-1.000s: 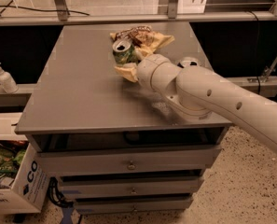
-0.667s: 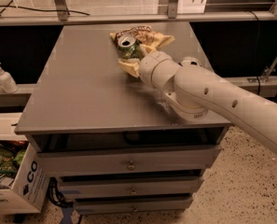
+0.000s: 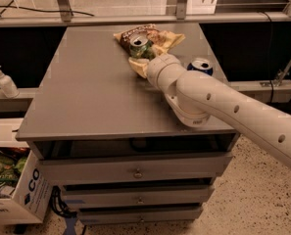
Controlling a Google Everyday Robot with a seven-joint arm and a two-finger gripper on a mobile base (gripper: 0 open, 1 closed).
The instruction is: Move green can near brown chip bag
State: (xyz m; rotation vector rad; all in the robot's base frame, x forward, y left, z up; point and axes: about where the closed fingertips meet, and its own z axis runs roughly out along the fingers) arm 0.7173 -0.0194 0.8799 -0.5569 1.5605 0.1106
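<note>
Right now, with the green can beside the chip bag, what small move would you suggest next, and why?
Probably ease the pincer, just in front of the green can, back toward the front edge of the table. The can already sits against the chip bag, so the goal looks met; a sideways swing could knock the blue can.

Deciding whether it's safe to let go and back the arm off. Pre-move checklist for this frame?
1. The green can stands with its silver top up: ok.
2. The green can is near the brown chip bag: ok, it sits against the bag's front edge.
3. Grip state of the gripper, just in front of the green can and mostly hidden behind the wrist: cannot tell.
4. The blue can is clear of the arm: not ok, it stands right beside the arm; contact cannot be told.
5. The table offers bare surface on the camera side of the gripper for a retreat: ok.
</note>
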